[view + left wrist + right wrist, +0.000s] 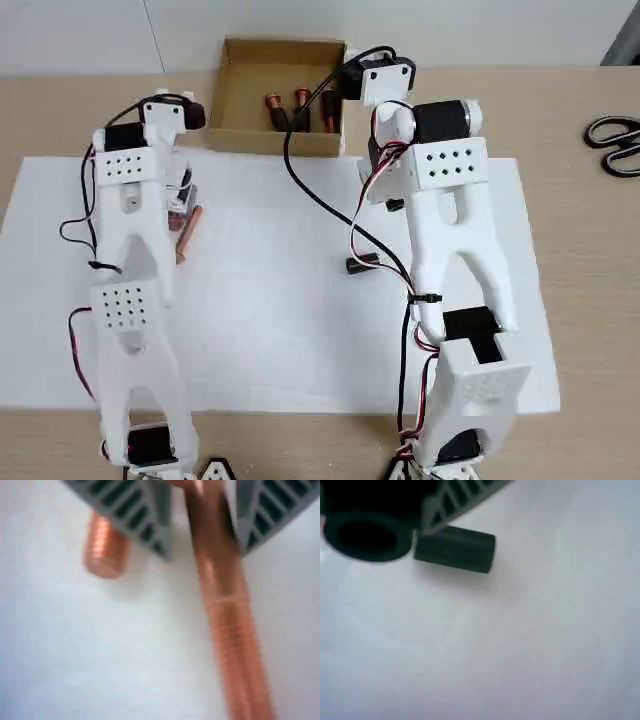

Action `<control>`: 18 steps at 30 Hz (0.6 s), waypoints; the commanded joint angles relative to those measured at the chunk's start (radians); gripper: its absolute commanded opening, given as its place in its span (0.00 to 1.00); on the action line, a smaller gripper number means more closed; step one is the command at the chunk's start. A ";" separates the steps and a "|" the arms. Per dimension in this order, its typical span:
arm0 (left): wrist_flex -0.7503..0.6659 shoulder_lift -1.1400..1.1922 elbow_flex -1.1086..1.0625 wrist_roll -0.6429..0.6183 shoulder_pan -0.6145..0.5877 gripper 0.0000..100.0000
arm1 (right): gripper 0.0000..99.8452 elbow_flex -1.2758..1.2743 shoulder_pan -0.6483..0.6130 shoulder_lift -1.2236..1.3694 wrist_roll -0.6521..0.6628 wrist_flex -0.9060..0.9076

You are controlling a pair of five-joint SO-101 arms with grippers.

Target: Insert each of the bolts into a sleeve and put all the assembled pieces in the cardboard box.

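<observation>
gleaming copper in colour, a long bolt (pixel 227 630) with threads along its free end is clamped between the ribbed grey pads (pixel 130 510) of the left end effector (pixel 205 550) over the white surface (pixel 75 655).

Black cable (pixel 288 150) draped before the cardboard box (pixel 270 141)

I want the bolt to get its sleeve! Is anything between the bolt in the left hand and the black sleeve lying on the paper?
Nothing visible. Just bare white paper lies between the bolt and the sleeve; a black cable hangs close by the sleeve.
</observation>
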State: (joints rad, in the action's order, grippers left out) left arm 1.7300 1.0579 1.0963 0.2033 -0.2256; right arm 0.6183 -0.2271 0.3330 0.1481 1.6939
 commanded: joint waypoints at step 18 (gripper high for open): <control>0.025 -0.338 -0.162 0.009 0.097 0.00 | 0.06 0.040 0.005 -0.073 0.009 0.012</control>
State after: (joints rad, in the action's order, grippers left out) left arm 1.7346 0.8968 0.9935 0.2125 -0.1519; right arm 0.6183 -0.2271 0.3330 0.1481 1.6955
